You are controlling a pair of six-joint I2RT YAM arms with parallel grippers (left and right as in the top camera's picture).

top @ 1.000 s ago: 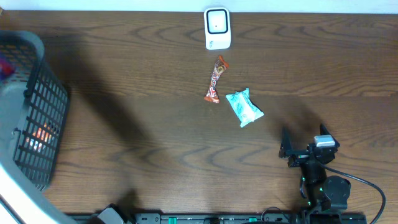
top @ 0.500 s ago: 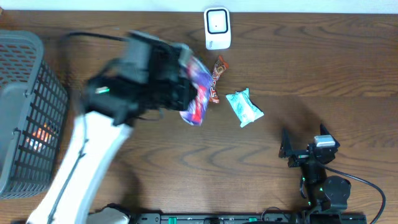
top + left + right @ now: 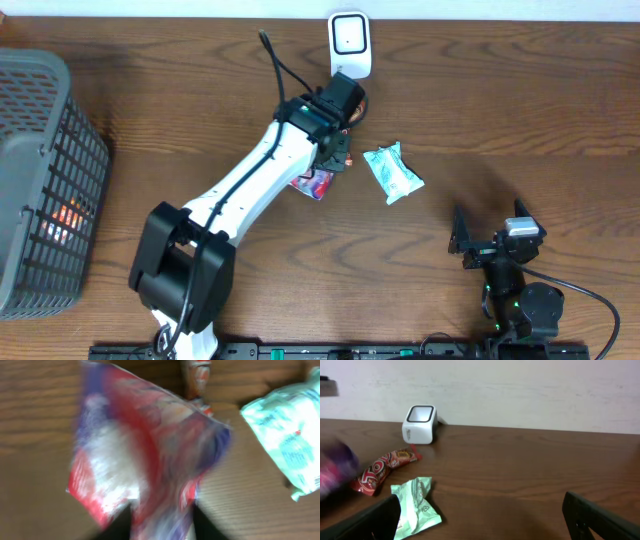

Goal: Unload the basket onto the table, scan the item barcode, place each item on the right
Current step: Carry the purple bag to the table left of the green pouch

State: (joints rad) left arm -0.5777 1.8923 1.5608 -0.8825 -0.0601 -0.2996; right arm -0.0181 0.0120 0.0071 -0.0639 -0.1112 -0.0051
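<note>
Overhead top-down, wrists low; all share green packet (image 3: pixel 393 172)

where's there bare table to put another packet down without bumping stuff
Widest bare wood: the far right, past the scanner and green packet. Also free: between the basket and the left arm. Crowded: just below the scanner, where the candy bar, the red-and-purple packet and green packet bunch together.

I'm looking at a mock shop checkout: a white barcode scanner (image 3: pixel 349 45) on a wooden desk (image 3: pixel 520 110), a grey shopping basket (image 3: pixel 75 190), a green snack packet (image 3: pixel 392 172), a plain white wall (image 3: pixel 520 390).
</note>
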